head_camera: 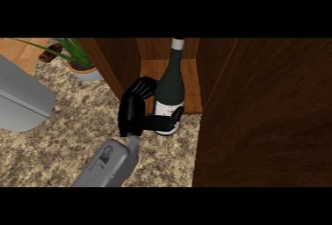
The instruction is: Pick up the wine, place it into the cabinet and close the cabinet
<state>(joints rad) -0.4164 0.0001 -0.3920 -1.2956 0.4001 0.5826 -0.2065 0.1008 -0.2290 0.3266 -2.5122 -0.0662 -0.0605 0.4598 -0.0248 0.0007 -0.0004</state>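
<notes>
Right hand (pixel 137 110) on grey forearm rising from lower edge — fingers and thumb curled round lower body of wine bottle (pixel 170 88). Bottle upright, long axis vertical, neck up, base at front edge of cabinet (pixel 259 110) shelf. Door open at right, wall panel close at left — narrow gap. Potted plant (pixel 81 66) at counter (pixel 58 149) far-left corner. Left hand unseen.

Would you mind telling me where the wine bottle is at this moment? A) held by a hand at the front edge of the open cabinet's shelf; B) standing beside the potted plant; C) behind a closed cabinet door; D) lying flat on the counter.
A: the hand curls round the wine bottle, whose base sits at the front edge of the open cabinet's shelf.
</notes>
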